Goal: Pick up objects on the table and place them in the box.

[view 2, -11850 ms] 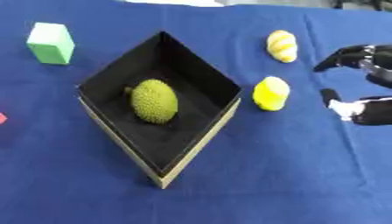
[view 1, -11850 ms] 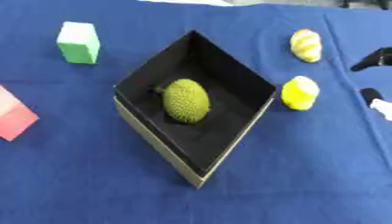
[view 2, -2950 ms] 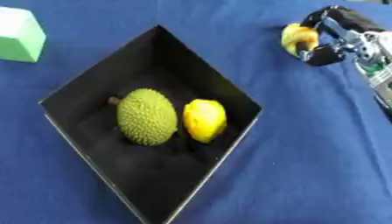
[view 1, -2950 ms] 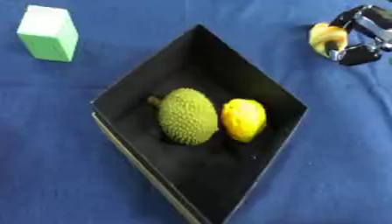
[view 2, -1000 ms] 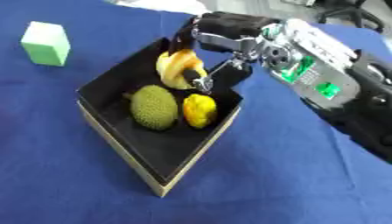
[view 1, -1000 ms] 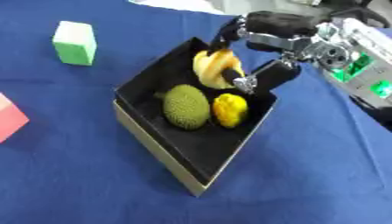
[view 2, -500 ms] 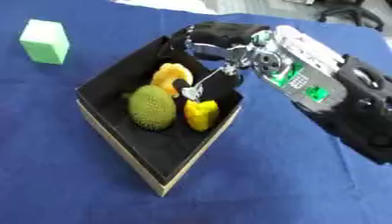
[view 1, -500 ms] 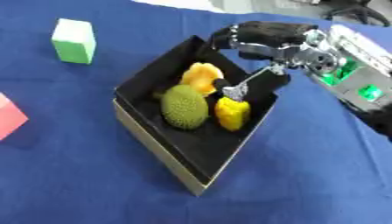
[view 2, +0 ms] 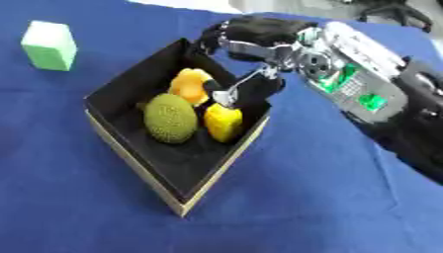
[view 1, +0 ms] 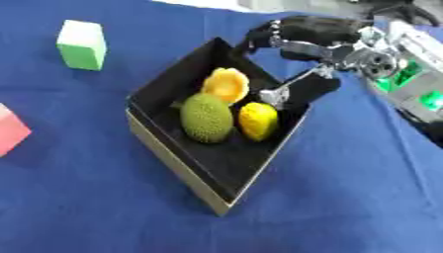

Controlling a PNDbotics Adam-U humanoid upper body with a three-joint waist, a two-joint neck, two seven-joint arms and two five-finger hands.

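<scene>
While a bumpy green fruit (view 1: pixel 206 117), a yellow fruit (view 1: pixel 258 120) and an orange piece (view 1: pixel 226 84) lie inside the black box (view 1: pixel 177 158), the right hand (view 1: pixel 298 35) hovers over its far corner, fingers relaxed, holding nothing. A green block (view 1: pixel 82 44) and pink block (view 1: pixel 10 129) rest on the blue cloth (view 1: pixel 104 207).

Black box (view 1: pixel 173 148) holds green, yellow and seemingly orange fruits; table (view 1: pixel 104 207) blue.

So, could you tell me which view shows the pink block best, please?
The left eye view: the pink block shows at its left edge, partly cut off, left of the box. The right eye view does not show it at all; there, only the green block lies outside the box.
</scene>
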